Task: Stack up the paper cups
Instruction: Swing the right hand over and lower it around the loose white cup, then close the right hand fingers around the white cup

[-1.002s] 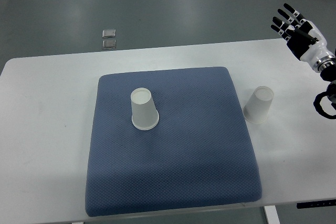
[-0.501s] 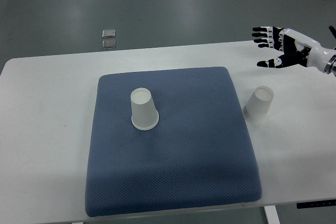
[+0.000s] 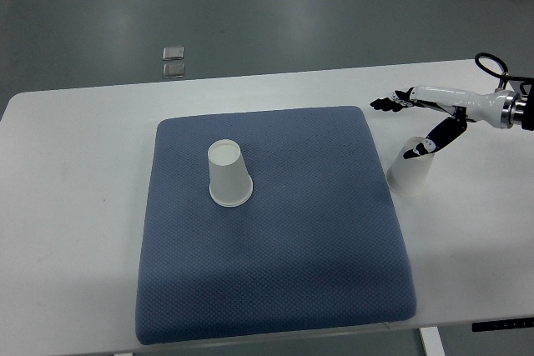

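Right hand (image 3: 421,118): fingers spread, empty | right paper cup (image 3: 410,171) directly beneath thumb | other cup (image 3: 229,174) inverted on blue mat (image 3: 275,289)

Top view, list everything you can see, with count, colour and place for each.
table: 1, white, fills most of the view
mat: 1, blue, middle of the table
cups: 2, white, upside down; one on the mat, one on the table right of the mat
small squares: 2, grey, on the floor beyond the table
right hand: 1, white and black, open, over the right cup, thumb at its top
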